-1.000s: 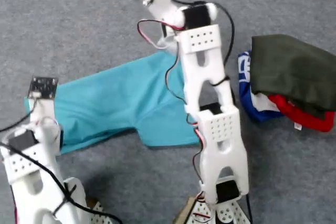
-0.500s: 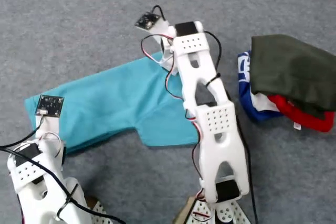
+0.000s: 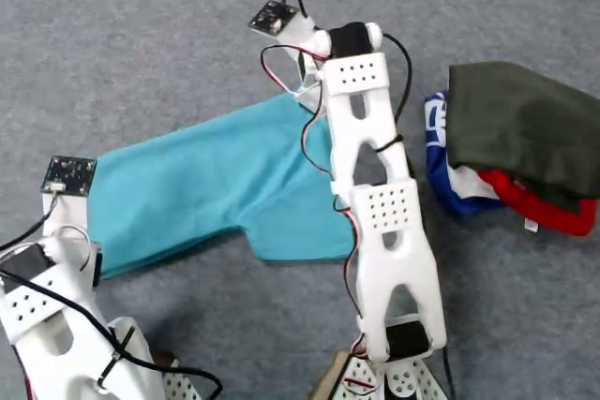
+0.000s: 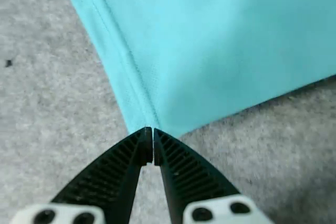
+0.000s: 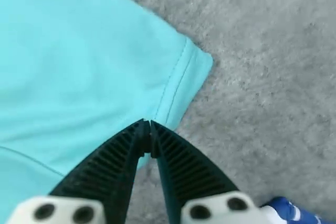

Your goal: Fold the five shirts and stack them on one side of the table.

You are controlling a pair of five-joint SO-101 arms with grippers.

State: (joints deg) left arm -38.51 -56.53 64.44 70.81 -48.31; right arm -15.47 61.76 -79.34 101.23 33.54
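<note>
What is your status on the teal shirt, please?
Left gripper shut above teal shirt corner. Right gripper shut above its hem. Folded pile off to the side, not touching.

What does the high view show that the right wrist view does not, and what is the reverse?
The high view adds the dark green shirt lying on the red shirt. The right wrist view adds a closer look at the right gripper, shut above the hem of the teal shirt. Both share the teal shirt, the grey table and a blue shirt.
</note>
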